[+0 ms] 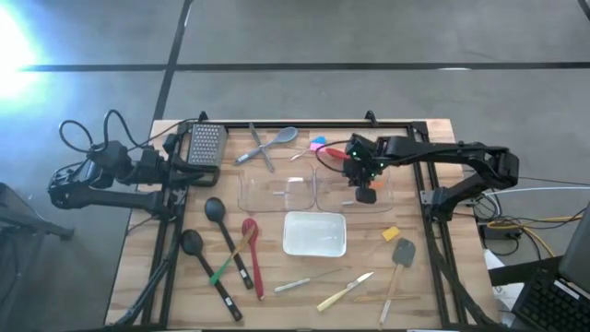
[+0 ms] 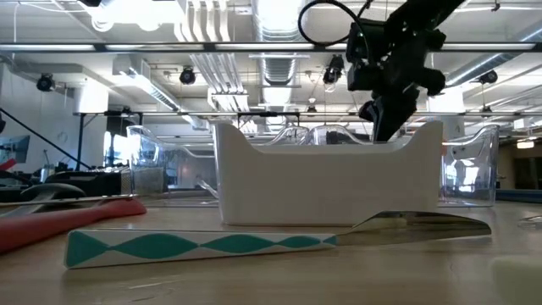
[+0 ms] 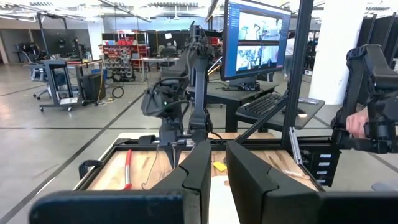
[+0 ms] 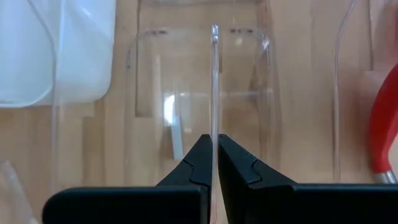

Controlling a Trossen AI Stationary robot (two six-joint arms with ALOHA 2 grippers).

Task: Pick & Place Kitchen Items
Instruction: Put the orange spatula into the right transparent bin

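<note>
The kitchen items lay loose on the table, none of them in a bin. Two black ladles, a red spoon and small knives lay toward the front. A grey spoon and tongs lay at the back, and a grey spatula lay to the right of the white tray. A red spatula lay just beside the right-hand clear bin.

One thin utensil was held. The right gripper hung over that bin with its fingers together, and the thin utensil ran straight into the slit between them. I judged they were pinched on the utensil, so the step in hand was placing it in the bin. The next move called for lowering the utensil into the bin, letting go of it, rising clear of the rim and turning toward a nearby utensil, most likely the red spatula.

The other clear bin stood close alongside, and the tray was just in front, so there was little room to slide sideways. Open wood lay right of the bins.

The left gripper waited at the table's left edge. Its fingers were a narrow slit apart and held nothing, and the ladles were in easy reach.
</note>
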